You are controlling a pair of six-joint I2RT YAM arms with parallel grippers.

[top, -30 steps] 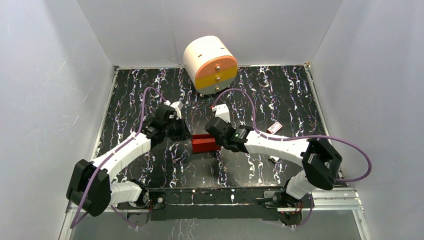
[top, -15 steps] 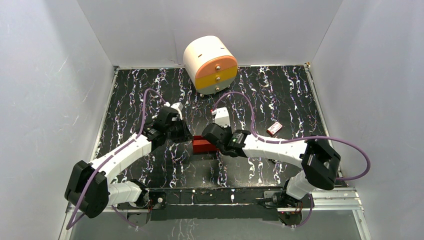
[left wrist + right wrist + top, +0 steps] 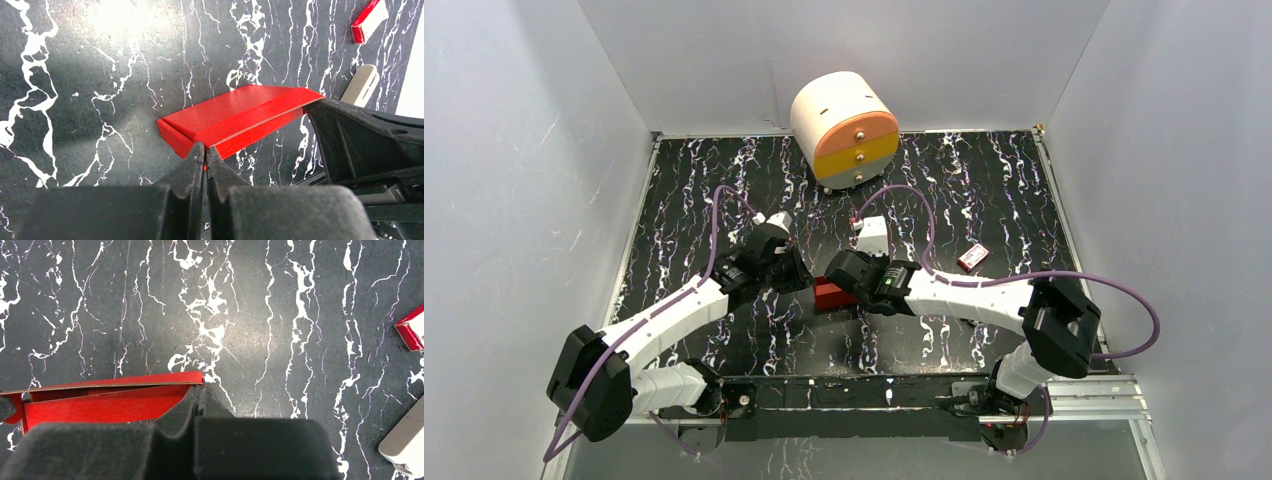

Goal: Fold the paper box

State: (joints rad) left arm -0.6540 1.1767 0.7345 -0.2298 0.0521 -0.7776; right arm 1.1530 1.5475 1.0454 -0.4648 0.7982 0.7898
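Red paper box (image 3: 235, 117) nearly formed, lying flat; one end looks ajar, prob. not yet tucked. Left gripper (image 3: 205, 150) & right gripper (image 3: 199, 390) clenched empty, tips against box ends.

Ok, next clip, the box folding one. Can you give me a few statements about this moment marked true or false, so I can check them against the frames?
1. The left gripper and the right gripper both have their jaws closed. True.
2. The paper box lies between the two grippers. True.
3. The drawer unit stands at the near edge beside the arm bases. False: it stands at the far edge of the table.
4. The red-and-white packet lies on top of the paper box. False: it lies on the table, apart from the box, on the right arm's side.
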